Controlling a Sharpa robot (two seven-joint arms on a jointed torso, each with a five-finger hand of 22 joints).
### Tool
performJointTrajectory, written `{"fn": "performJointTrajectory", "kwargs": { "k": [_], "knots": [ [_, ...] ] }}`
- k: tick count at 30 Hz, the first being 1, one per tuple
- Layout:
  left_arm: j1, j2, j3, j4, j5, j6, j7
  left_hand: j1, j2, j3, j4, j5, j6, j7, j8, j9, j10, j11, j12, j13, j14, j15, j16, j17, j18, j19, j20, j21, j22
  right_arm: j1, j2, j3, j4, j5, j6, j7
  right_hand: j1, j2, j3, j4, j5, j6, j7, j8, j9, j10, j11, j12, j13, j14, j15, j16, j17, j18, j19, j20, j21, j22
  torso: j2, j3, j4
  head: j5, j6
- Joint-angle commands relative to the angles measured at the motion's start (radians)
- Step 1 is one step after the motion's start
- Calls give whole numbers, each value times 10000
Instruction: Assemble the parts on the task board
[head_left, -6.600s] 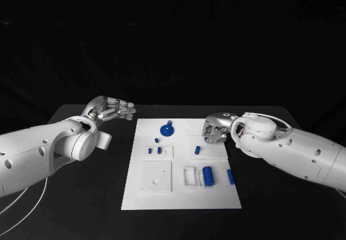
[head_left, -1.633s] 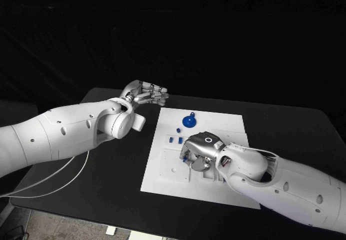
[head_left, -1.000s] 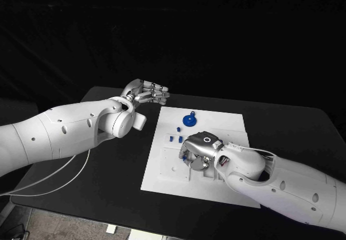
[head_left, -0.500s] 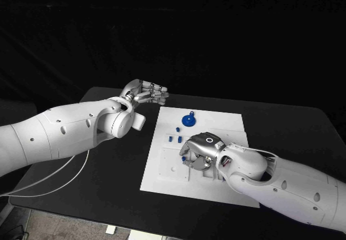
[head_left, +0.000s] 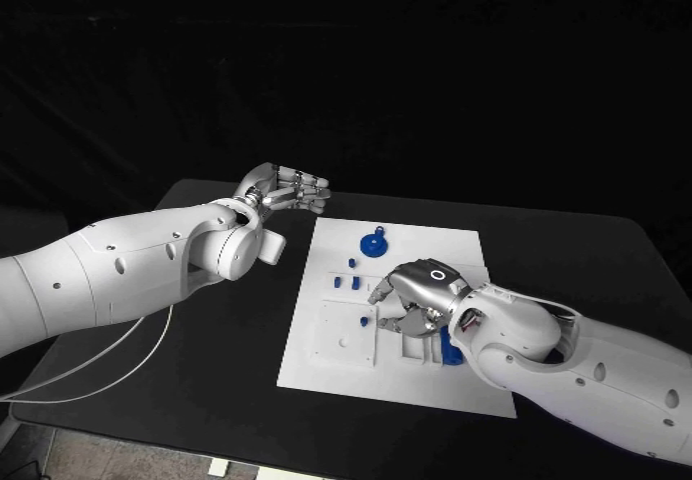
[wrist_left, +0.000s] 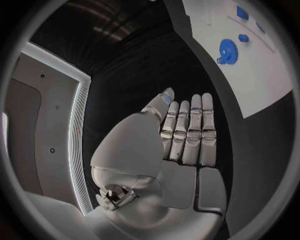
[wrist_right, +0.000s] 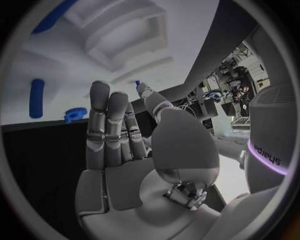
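Note:
The white task board (head_left: 320, 362) lies mid-table. On its far part sit a blue gear (head_left: 372, 243) and three small blue pegs (head_left: 346, 281). My right hand (head_left: 414, 300) hovers over the board's middle, beside the white slotted block (head_left: 420, 349). A small blue part (head_left: 387, 322) stands on the square plate, just off its thumb tip, and the other fingers are stretched out. That part (wrist_right: 137, 83) shows just off the thumb tip of the right hand (wrist_right: 122, 145). A blue cylinder (head_left: 453, 353) peeks out beside the right wrist. My left hand (head_left: 290, 187) hangs off the board's far left corner, holding nothing. The left hand (wrist_left: 184, 135) has straight fingers.
A white square plate (head_left: 351, 335) with holes sits on the board's near left. The left wrist view shows the board (wrist_left: 262, 75) with the gear (wrist_left: 227, 50) beyond the fingertips. Black table (head_left: 216, 330) surrounds the board. A white cable (head_left: 101, 375) loops below my left arm.
My right hand has moved from the board's far right edge in toward its middle, leaving the small blue part on the square plate, and its fingers have spread. The left hand has barely moved.

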Motion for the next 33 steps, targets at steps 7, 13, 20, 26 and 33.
{"fn": "performJointTrajectory", "kwargs": {
  "k": [7,13,20,26,33],
  "knots": [
    [17,35,9,-57,164,180,194,-145,23,-66,-11,-255,-21,23,12,2,63,-43,-8,-1,16,-17,-42,-5,96,-1,24,-36,71,178,-804,954,-129,1668,744,152,-224,-178,51,15,391,-37,-49,-14,-11,179,-35,25,11,-22,-14,133,25,52,385,-27,170,75,-35,-3,-73,-252,190],
    [16,32,7,-84,176,191,246,-127,33,-63,-18,-225,-23,26,11,2,108,-57,-7,0,37,-26,-42,-5,94,21,11,-52,86,328,-1105,1127,-448,1839,1135,222,436,100,-2963,1137,497,-257,-267,-12,-11,-218,56,39,24,-50,40,151,44,110,377,23,127,59,-46,22,-115,-269,257],
    [15,43,5,-99,181,221,270,-119,31,-58,-28,-199,-27,28,8,0,106,-56,-9,-1,36,-28,-42,-7,92,25,6,-56,102,369,-1192,1170,-654,1336,1638,20,811,-97,-3100,1548,487,-474,-369,-19,-15,-487,121,30,19,-67,78,142,44,149,369,62,-7,-14,-38,17,-92,-332,231],
    [15,49,4,-108,181,239,275,-119,31,-58,-28,-199,-27,28,8,0,106,-56,-9,-1,36,-28,-42,-7,92,25,6,-56,102,375,-1121,1171,-790,1058,2081,-123,891,-110,-3108,1580,446,-571,-382,-14,-12,-505,124,32,20,-81,87,136,47,155,357,75,-81,-48,-30,11,-71,-376,202],
    [14,36,4,-112,182,246,272,-125,37,-57,-33,-202,-27,28,12,2,84,-48,-11,-2,28,-25,-42,-8,87,21,6,-80,145,370,-994,1112,-876,970,2330,-133,891,197,-2896,1149,371,-485,-295,-16,-14,-75,17,28,18,-44,55,132,47,75,381,42,-34,-33,-33,-3,-63,-387,164]
  ]
}}
